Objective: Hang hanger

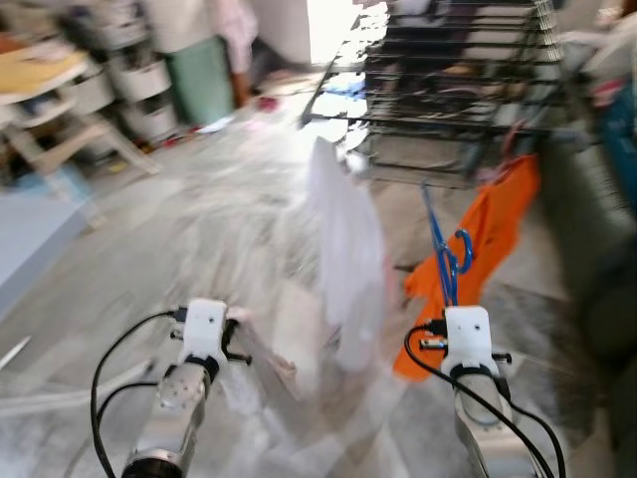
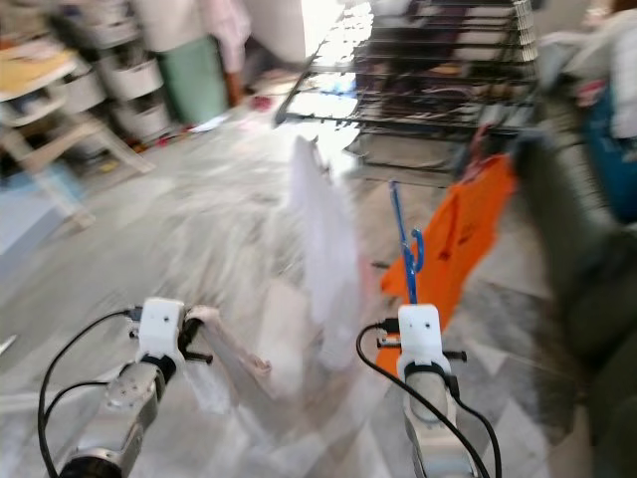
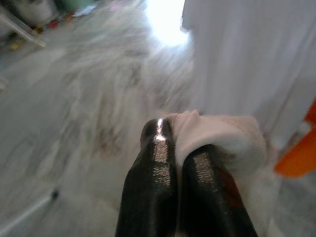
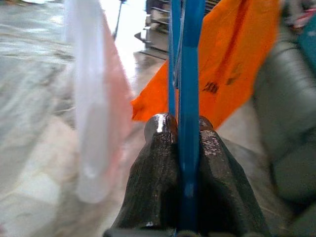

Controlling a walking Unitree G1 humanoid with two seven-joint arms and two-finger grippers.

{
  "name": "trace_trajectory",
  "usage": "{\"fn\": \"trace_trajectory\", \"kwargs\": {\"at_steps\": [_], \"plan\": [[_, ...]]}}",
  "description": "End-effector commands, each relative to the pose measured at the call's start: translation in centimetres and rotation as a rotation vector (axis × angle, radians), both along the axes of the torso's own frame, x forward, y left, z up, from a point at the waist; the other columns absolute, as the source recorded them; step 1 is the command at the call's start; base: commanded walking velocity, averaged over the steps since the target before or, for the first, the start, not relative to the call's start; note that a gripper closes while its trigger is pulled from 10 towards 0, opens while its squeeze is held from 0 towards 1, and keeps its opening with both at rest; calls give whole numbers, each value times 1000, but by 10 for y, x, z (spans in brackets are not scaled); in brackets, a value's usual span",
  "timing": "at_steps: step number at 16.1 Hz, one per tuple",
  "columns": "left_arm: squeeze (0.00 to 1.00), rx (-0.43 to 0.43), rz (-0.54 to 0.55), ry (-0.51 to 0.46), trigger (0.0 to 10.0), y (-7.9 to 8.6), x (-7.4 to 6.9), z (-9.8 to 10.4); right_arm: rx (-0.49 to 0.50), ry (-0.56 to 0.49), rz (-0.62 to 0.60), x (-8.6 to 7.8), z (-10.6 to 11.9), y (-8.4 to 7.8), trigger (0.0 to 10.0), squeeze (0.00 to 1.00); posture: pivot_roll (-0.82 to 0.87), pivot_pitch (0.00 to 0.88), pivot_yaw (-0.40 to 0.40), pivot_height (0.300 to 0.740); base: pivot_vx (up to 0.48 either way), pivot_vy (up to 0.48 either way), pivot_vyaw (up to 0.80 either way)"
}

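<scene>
R gripper [image 4: 183,129]: fingers clamped tight on the blue hanger [image 4: 188,74], no gap, hanger shaft pinched between the pads. Hanger is thin blue plastic, stands upright out of the grip w/ hook end curled at top [image 1: 460,249]. Orange garment [image 1: 490,231] hangs behind it, draped to the robot's right of the shaft, dark print on the fabric, unreadable.

L gripper [image 3: 180,148]: fingers closed on a bunch of pale pink/white cloth [image 3: 217,136]; cloth wads over the fingertips.

White garment [image 1: 346,249] hangs between the two arms, just ahead of them, semi-sheer; what holds it up is blurred out.

Further out: dark wire drying rack [image 1: 453,90] at far end of grey marble floor [image 1: 199,229], well apart from hanger. Grey sofa-like mass [image 1: 592,239] on the right edge, cut off. Shelving w/ tubs [image 1: 119,70] far left, too blurred for detail. Heavy motion blur in head views.
</scene>
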State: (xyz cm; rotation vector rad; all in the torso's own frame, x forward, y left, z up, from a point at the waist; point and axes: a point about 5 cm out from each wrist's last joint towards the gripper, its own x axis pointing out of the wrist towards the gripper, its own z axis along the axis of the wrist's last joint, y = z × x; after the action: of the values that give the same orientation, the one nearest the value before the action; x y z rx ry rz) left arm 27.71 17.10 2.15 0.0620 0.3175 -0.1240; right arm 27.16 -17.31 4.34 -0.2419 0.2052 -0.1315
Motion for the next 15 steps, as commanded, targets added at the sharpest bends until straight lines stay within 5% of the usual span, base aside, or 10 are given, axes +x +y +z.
{"fn": "trace_trajectory", "kwargs": {"at_steps": [1, 6, 15], "plan": [[0, -21, -7, -26, 10000, -4, 7, 8, 1, 1, -20, 0, 0, -8, 10000, 0, -179, 0, 76, 740, 0, 0, 0], [0, -69, 9, -24, 10000, -4, 9, 10, 3, -4, -9, 7, 2, -5, 10000, 0, -155, 0, 66, 740, 0, 58, 0], [0, -76, 30, -34, 10000, 7, 8, 13, 22, 3, 3, 8, 0, -1, 10000, 0, -141, 0, 67, 740, 0, 419, -57]]}}
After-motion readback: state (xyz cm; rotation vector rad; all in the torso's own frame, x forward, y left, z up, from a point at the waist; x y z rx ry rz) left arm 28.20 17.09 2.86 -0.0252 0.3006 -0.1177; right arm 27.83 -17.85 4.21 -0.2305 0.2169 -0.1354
